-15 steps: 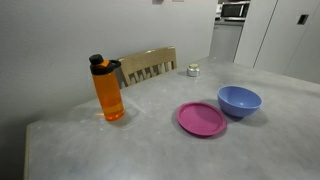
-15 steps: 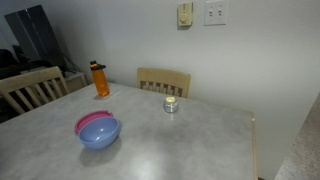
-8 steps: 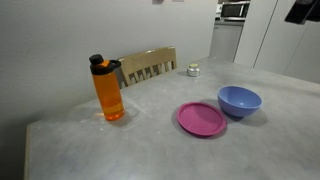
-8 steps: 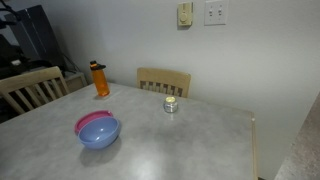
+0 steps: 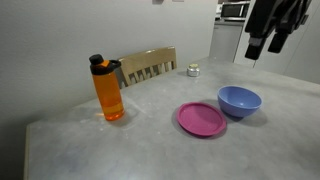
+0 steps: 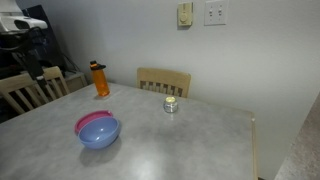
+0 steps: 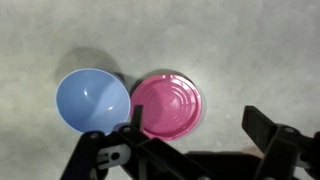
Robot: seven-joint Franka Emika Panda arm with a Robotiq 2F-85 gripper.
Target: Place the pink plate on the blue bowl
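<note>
Landmark: blue bowl (image 5: 239,100).
- Orange bottle (image 5: 110,92), black cap, upright on grey table (image 5: 150,150), well apart from bowl; any print too small to tell.
- Wooden chair (image 5: 148,65) at table edge, behind bottle.
- Small jar (image 5: 193,70) well beyond bowl, near that edge.
- Pink plate (image 5: 202,119): magenta, round, flat, shallow raised rim, concentric rings in wrist view (image 7: 168,103); lies on table just beside bowl, rims close, contact unclear.
- Bowl: periwinkle, smooth, plain inside.
- Gripper (image 5: 263,48) high above table, off to the side of bowl; jaws spread wide, holding nothing.
</note>
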